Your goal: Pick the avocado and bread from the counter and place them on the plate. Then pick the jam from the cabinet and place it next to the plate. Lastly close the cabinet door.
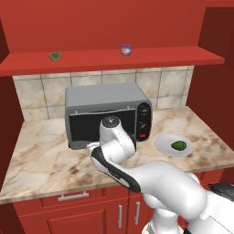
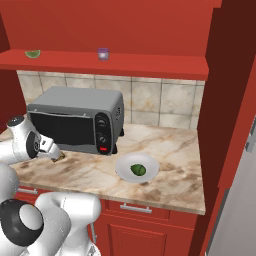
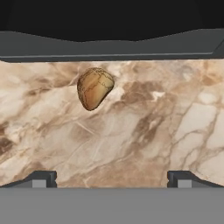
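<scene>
The tan-brown bread (image 3: 94, 87) lies on the marble counter (image 1: 45, 151) just in front of the toaster oven (image 1: 105, 112). My gripper (image 3: 111, 179) hovers above the counter, open, its fingertips (image 3: 41, 179) empty; the bread is ahead of it and left of the midline. From the right base view, the gripper (image 2: 54, 151) hangs low at the oven's front left corner, over a sliver of the bread (image 2: 59, 157). The dark green avocado (image 1: 179, 146) rests on the pale plate (image 1: 162, 141) to the oven's right. The purple jam (image 1: 126, 49) stands on the open cabinet's shelf (image 1: 114, 61).
A pale green wedge (image 1: 55, 55) sits on the shelf's left part. The oven's dark underside (image 3: 109, 46) is close beyond the bread. An open cabinet door (image 2: 230, 75) juts out at the right. Red drawers (image 1: 73, 196) run below the counter edge.
</scene>
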